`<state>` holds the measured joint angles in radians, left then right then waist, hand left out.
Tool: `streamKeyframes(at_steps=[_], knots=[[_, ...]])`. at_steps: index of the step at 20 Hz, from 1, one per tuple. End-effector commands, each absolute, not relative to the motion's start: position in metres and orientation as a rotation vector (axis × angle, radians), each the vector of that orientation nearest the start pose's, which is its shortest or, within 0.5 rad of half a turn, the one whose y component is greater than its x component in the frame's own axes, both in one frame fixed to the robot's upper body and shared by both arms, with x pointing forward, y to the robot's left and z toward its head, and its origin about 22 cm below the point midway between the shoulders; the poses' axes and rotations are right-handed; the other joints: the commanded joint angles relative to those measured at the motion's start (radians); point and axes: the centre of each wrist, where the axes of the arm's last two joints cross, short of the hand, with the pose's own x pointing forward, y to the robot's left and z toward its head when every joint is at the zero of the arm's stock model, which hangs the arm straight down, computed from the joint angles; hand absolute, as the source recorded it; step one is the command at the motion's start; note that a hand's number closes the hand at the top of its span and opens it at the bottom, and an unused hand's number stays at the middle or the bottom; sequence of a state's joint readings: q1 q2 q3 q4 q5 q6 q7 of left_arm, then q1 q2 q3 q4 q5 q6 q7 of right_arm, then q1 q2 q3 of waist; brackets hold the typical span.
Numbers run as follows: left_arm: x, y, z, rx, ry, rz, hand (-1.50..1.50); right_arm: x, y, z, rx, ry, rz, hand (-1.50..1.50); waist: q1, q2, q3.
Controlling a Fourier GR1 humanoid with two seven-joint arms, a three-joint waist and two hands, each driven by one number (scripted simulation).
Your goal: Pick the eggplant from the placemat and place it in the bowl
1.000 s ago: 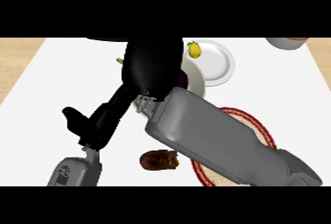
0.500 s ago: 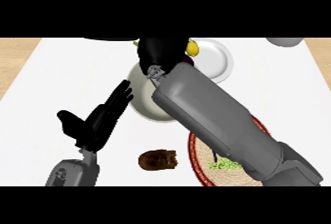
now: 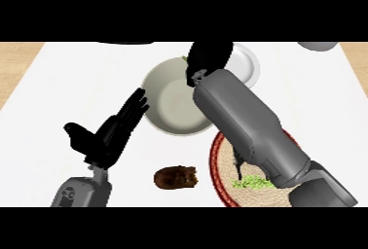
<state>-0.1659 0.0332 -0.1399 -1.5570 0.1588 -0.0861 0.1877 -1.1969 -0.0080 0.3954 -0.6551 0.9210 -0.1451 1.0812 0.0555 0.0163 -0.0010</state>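
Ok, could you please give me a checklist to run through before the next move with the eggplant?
1. Eggplant in right hand: cannot tell, only its green stem shows.
2. Right hand over bowl: not ok, it sits at the far rim, by the plate.
3. Bowl's inside free: ok.
4. Left hand clear of bowl: ok, open beside its left rim.
5. Placemat free of eggplant: ok, its stem shows by the right hand.
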Motion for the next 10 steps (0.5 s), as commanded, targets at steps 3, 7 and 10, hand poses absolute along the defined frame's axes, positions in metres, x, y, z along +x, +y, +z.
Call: streamKeyframes(at_steps=[3, 7, 10], knots=[[0.277, 0.190, 0.032, -0.302, -1.494, -0.167, 0.00, 0.429, -0.041, 0.119, -1.181, -0.900, 0.517, -1.50, -0.003, 0.002, 0.001], [0.261, 0.200, 0.024, -0.331, -1.491, -0.168, 0.00, 0.430, -0.048, 0.111, -1.097, -1.045, 0.429, -1.50, 0.009, 0.000, 0.001], [0.272, 0.194, 0.028, -0.303, -1.489, -0.175, 0.00, 0.430, -0.051, 0.119, -1.031, -1.204, 0.249, -1.50, -0.005, 0.003, 0.002]])
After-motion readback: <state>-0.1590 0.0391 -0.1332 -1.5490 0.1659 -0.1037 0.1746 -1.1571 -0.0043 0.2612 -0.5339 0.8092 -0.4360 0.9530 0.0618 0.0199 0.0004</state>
